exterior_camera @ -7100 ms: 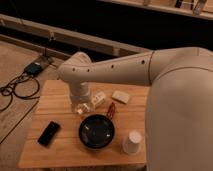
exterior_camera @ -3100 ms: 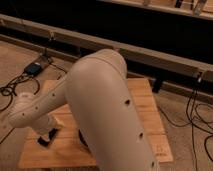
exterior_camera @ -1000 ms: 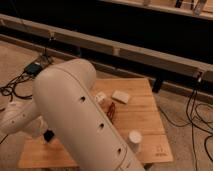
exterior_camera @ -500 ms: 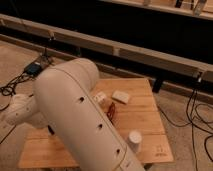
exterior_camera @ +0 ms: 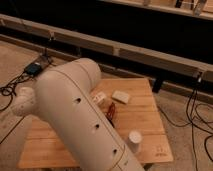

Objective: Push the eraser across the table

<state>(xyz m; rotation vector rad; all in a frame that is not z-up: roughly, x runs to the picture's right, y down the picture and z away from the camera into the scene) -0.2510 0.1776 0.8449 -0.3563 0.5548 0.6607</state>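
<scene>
My white arm (exterior_camera: 80, 120) fills the left and middle of the camera view and covers most of the light wooden table (exterior_camera: 150, 117). The eraser is hidden behind the arm. The gripper is also hidden, somewhere below the arm's bend over the table's left side. An elbow joint (exterior_camera: 22, 104) sticks out past the table's left edge.
On the right part of the table lie a pale cream block (exterior_camera: 120, 96), a small red item (exterior_camera: 110, 111) and a white object (exterior_camera: 99, 98). A white cup (exterior_camera: 134, 140) stands near the front edge. Cables and a blue device (exterior_camera: 35, 68) lie on the floor at the left.
The arm's bulk has stayed over the table's left half with only a slight shift. The cream block, red item and cup have not moved.
</scene>
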